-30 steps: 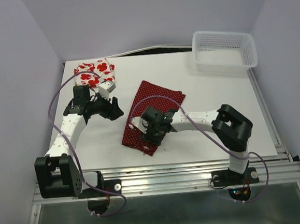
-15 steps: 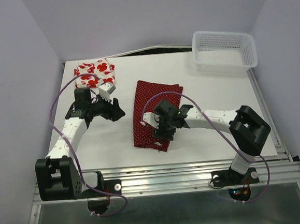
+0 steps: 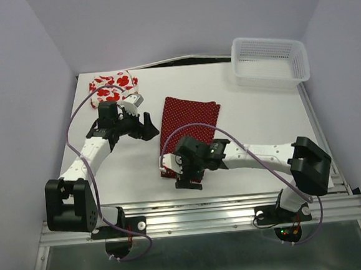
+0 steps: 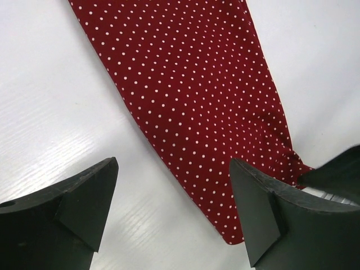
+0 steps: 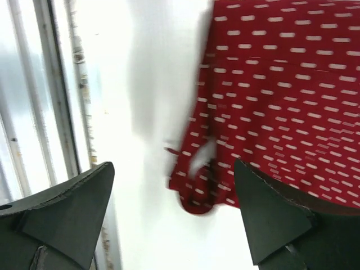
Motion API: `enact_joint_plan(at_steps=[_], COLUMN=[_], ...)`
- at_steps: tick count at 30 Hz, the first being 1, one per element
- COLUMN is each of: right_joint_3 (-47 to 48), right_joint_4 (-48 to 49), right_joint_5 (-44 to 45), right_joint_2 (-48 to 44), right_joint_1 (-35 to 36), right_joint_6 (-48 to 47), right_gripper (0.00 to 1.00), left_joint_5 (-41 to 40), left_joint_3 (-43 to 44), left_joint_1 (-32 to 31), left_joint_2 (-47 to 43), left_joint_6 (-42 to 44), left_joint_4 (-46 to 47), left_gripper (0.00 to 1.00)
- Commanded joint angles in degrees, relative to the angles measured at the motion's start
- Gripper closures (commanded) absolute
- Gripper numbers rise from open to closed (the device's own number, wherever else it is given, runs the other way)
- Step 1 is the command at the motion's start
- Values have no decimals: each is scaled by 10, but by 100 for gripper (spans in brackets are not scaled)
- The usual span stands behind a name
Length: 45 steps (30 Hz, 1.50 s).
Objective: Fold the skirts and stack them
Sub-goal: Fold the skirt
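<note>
Skirts number two. The dark red skirt [image 3: 190, 116] with tiny white dots lies flat as a long strip at the centre of the white table [image 3: 260, 119]. The white skirt [image 3: 110, 85] with large red flowers sits bunched at the table's upper left corner, well apart from the first. One white lattice basket [image 3: 268, 42] stands at the upper right corner.

Two arms reach in from the bottom of the top view. The left gripper [image 3: 147, 127] is just beside the dotted skirt's left edge, below and to the right of the flowered one. Its wrist view shows the jaws spread wide with nothing between them, and the dotted cloth [image 4: 191, 95] runs diagonally from the upper left down toward the right finger [image 4: 270, 216].

The right gripper [image 3: 188, 175] is over the dotted skirt's lower right corner, near the table's bottom edge. Its wrist view is blurred, yet the jaws clearly stand wide apart and grasp nothing. The skirt's curled corner [image 5: 194, 197] lies below, between the two fingers.
</note>
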Motion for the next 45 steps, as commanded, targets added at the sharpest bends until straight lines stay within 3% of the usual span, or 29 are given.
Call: enact_joint_plan(at_steps=[1, 11, 18, 21, 24, 27, 29, 45], right_joint_3=[-15, -34, -60, -84, -89, -80, -78, 55], right_joint_4=[60, 102, 119, 139, 142, 140, 140, 37], right_joint_5=[63, 132, 167, 183, 184, 185, 178, -55], right_joint_2=[25, 103, 148, 156, 153, 157, 153, 55], right_joint_1=[20, 20, 32, 32, 32, 32, 32, -49], right_joint_6=[47, 77, 84, 92, 96, 96, 94, 149], right_gripper=[9, 13, 31, 55, 68, 92, 99, 99], left_joint_5=[-30, -33, -35, -38, -36, -37, -41, -41], left_joint_3=[30, 30, 28, 39, 45, 46, 51, 72], left_joint_1=[-13, -15, -15, -14, -14, -14, -14, -16], left_joint_2=[9, 11, 10, 15, 18, 13, 11, 14], left_joint_6=[-43, -36, -34, -32, -25, -20, -17, -5], left_joint_4=[40, 42, 51, 49, 48, 52, 51, 43], left_gripper=[8, 8, 7, 7, 7, 6, 6, 6])
